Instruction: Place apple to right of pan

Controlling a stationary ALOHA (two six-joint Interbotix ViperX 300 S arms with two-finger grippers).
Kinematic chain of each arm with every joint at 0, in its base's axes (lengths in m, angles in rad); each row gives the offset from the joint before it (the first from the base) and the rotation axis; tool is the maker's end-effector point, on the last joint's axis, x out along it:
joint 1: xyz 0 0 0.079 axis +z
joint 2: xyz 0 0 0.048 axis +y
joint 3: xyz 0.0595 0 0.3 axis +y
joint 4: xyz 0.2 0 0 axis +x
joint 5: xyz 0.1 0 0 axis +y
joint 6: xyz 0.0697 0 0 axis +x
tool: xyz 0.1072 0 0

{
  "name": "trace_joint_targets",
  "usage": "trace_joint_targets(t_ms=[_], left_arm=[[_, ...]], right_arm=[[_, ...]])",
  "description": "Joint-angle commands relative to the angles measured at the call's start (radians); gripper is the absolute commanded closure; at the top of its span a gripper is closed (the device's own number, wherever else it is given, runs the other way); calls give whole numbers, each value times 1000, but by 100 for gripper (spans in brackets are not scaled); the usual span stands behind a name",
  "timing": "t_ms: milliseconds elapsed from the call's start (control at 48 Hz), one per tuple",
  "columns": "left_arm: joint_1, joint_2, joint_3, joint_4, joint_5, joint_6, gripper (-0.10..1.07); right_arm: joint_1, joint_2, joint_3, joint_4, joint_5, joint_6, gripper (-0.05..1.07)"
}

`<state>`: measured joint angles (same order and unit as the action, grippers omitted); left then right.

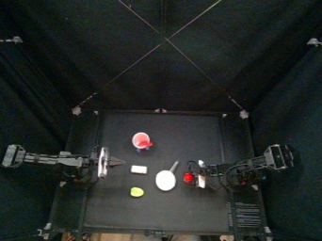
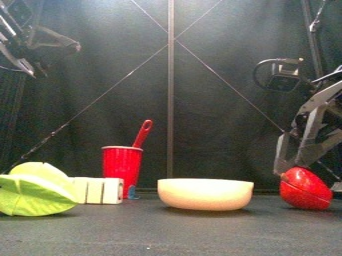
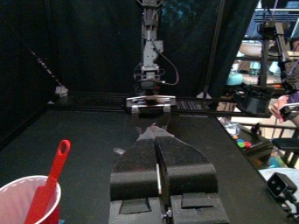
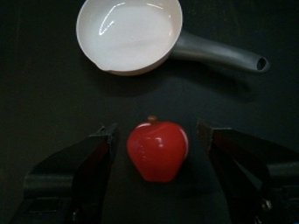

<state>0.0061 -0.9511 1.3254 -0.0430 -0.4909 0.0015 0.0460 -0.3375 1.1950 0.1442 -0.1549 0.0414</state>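
Observation:
The apple (image 4: 159,149), small and bright red, rests on the black table (image 1: 189,212) just right of the white pan (image 4: 131,35). The pan's dark handle (image 4: 222,54) points to the apple's side. My right gripper (image 4: 158,136) is open, one jaw on each side of the apple, with a small gap showing on both sides. In the top view the apple (image 1: 189,177) lies between the pan (image 1: 167,180) and the right gripper (image 1: 201,174). From the front, the apple (image 2: 305,188) stands beside the pan (image 2: 205,193). My left gripper (image 3: 160,153) rests shut at the table's left, holding nothing.
A red cup (image 1: 142,142) with a red spoon stands behind the pan. A small white block (image 1: 138,168) and a yellow-green leaf (image 1: 136,192) lie left of the pan. Black curtains surround the table.

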Motion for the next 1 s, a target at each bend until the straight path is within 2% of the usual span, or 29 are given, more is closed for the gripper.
trace_joint_targets(t_ms=[0,979], left_arm=[[0,6,-12,2,-5,2,99],[0,6,-12,2,-3,2,100]], right_arm=[[-2,-32,-17,-2,-3,-2,3],[-2,-43,-15,-8,-3,-2,3]])
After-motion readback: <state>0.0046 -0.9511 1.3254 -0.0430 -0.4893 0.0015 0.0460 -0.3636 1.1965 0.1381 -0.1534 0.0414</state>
